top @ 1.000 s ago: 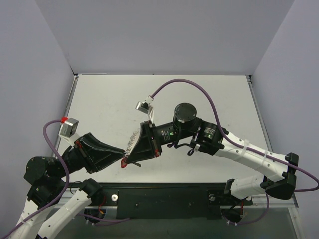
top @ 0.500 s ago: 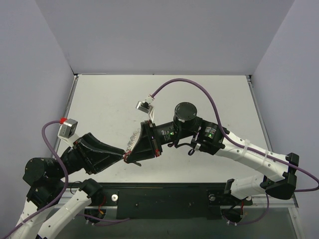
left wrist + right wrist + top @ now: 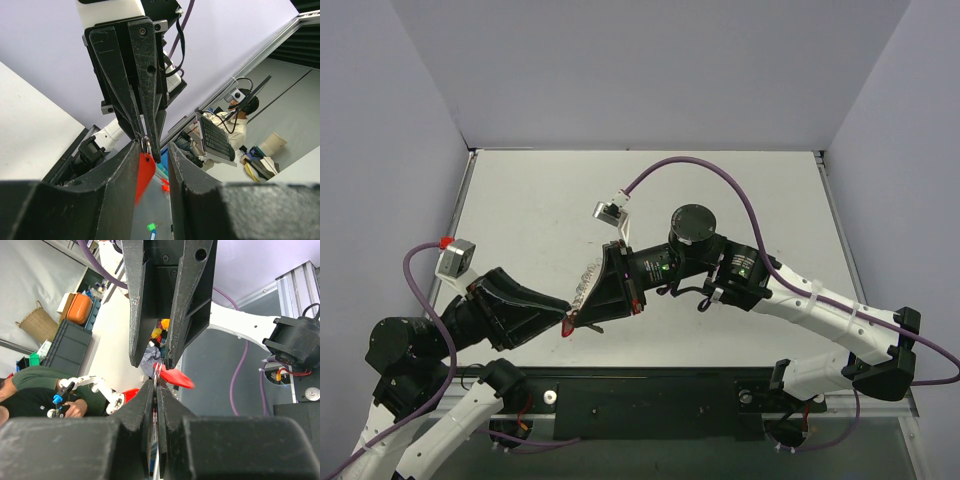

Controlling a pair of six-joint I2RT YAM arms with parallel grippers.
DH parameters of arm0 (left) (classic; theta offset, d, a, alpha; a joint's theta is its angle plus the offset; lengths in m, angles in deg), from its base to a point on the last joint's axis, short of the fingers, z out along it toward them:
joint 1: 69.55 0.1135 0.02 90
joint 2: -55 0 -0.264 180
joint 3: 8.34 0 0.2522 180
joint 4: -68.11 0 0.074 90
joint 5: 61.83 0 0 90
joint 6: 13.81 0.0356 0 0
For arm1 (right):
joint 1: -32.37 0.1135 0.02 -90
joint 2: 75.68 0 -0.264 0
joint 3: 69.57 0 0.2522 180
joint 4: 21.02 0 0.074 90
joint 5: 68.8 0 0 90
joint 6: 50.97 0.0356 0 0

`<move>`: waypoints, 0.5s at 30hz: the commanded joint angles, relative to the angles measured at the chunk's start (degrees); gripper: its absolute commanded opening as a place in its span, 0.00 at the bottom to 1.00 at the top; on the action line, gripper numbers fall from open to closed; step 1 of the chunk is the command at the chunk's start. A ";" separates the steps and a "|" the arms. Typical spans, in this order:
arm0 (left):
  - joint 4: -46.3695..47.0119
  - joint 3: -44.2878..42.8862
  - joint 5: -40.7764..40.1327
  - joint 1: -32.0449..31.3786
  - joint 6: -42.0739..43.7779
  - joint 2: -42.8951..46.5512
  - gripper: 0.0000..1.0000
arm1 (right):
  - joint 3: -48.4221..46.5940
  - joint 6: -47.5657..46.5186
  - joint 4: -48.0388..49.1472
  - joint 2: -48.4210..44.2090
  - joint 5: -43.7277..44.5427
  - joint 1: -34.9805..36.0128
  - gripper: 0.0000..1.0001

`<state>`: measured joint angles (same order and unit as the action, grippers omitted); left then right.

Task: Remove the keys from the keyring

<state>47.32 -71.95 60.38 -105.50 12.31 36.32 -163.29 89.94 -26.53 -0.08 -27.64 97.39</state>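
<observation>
Both grippers meet above the table's near left. My right gripper (image 3: pixel 578 318) is shut on the thin metal keyring (image 3: pixel 158 371), its fingertips pinched on the wire in the right wrist view (image 3: pixel 156 386). The red-headed key (image 3: pixel 145 170) hangs from the keyring (image 3: pixel 146 145). It lies between the fingers of my left gripper (image 3: pixel 152 147), against the left finger. The left jaws stand apart with a gap on the key's other side. The key's red head also shows in the right wrist view (image 3: pixel 176 378) and in the top view (image 3: pixel 568 327). Its blade is hidden.
The white table (image 3: pixel 720 190) has grey walls on three sides. A black rail (image 3: pixel 650 400) runs along the near edge between the arm bases. A small green piece (image 3: pixel 150 227) lies on a grey surface below the left gripper.
The left gripper has shifted slightly against the right one. The key's red head showed a second ago, was hidden half a second ago, and shows again now. The right gripper holds still.
</observation>
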 commanded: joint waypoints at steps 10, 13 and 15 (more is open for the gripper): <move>-1.06 -0.34 1.11 0.52 1.48 0.66 0.39 | -4.32 -0.73 1.77 0.87 -0.47 0.11 0.00; -0.80 -0.34 0.84 0.61 1.47 0.83 0.38 | -4.41 -0.73 1.68 0.96 -0.29 0.11 0.00; -0.62 -0.43 0.84 0.61 1.39 0.83 0.38 | -4.32 -0.64 1.77 1.05 -0.21 0.11 0.00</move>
<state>45.97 -71.92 60.46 -105.32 12.90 36.54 -165.21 89.90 -26.97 0.64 -27.66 97.39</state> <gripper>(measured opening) 0.384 0.006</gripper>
